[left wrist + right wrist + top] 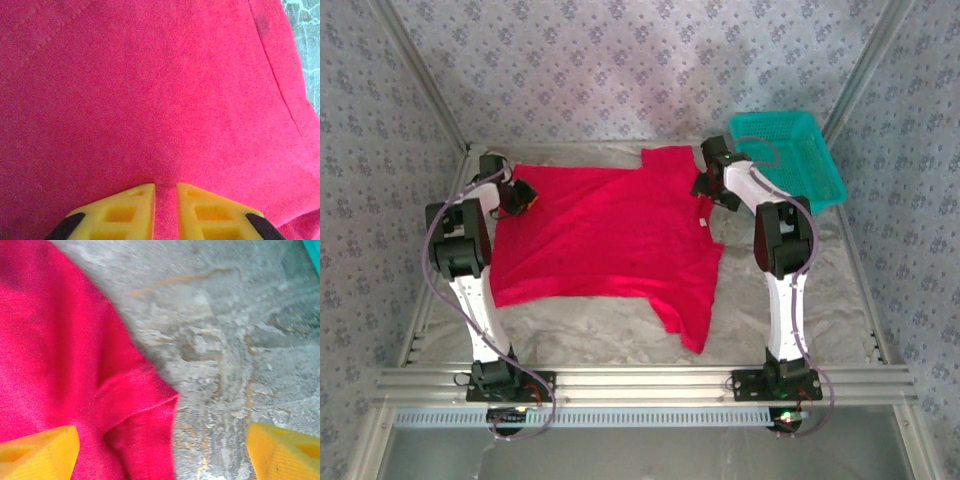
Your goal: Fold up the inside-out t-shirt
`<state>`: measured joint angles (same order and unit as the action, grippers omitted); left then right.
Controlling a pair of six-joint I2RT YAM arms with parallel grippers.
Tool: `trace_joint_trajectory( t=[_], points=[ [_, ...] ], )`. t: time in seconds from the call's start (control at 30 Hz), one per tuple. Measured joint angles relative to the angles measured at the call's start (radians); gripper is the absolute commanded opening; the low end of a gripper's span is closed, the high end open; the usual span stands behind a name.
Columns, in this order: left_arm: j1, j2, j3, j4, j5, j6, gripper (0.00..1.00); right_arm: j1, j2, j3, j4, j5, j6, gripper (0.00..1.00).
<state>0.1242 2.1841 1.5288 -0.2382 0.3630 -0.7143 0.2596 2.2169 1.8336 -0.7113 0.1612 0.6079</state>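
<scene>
Red t-shirt (pixel 605 240) is lying spread flat on the gray table (pixel 590 335), with one sleeve trailing toward the near edge. Left gripper (pixel 165 190) is sitting at the shirt's far left edge, its jaws open to a thin slit with red cloth beneath it. Right gripper (pixel 162 434) is hovering at the shirt's far right edge, jaws spread wide and gripping nothing; one finger is over cloth, the other over bare table. Teal basket (pixel 790 150) is sitting at the far right corner, apart from the shirt.

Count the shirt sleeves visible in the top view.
2: the far sleeve at the t-shirt's far edge, the near sleeve at its near right corner. Neither looks hidden.
</scene>
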Motion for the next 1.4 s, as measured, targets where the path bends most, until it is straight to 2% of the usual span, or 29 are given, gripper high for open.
trace_joint_trajectory(
  t=[0.13, 0.37, 0.47, 0.7, 0.93, 1.1, 1.23, 1.3, 1.4],
  points=[
    [-0.003, -0.089, -0.072, -0.035, -0.019, 0.026, 0.22, 0.060, -0.062, -0.039, 0.013, -0.030, -0.046, 0.89],
    [-0.015, -0.541, -0.391, -0.080, -0.059, 0.060, 0.27, 0.164, -0.246, -0.286, 0.088, -0.227, -0.077, 0.89],
    [-0.016, -0.618, -0.510, -0.071, -0.056, 0.060, 0.27, 0.162, -0.240, -0.340, 0.124, -0.277, -0.074, 0.88],
    [-0.005, -0.434, -0.584, -0.048, -0.040, 0.059, 0.26, 0.096, -0.143, -0.344, 0.167, -0.277, -0.038, 0.88],
    [0.001, -0.228, -0.346, 0.039, 0.004, 0.040, 0.26, 0.041, -0.075, -0.235, 0.161, -0.200, 0.015, 0.88],
    [-0.004, -0.100, -0.183, 0.072, 0.044, 0.021, 0.27, 0.013, 0.042, -0.047, 0.103, -0.140, 0.033, 0.88],
    [-0.008, -0.089, -0.164, 0.076, 0.045, 0.014, 0.31, 0.004, 0.117, 0.085, 0.054, -0.122, 0.025, 0.88],
    [-0.009, -0.105, -0.172, 0.061, 0.032, 0.014, 0.37, 0.005, 0.126, 0.115, 0.027, -0.113, 0.007, 0.88],
    [-0.006, -0.200, -0.238, -0.010, -0.044, 0.027, 0.43, 0.010, 0.112, 0.113, -0.013, -0.094, -0.023, 0.88]
  ],
)
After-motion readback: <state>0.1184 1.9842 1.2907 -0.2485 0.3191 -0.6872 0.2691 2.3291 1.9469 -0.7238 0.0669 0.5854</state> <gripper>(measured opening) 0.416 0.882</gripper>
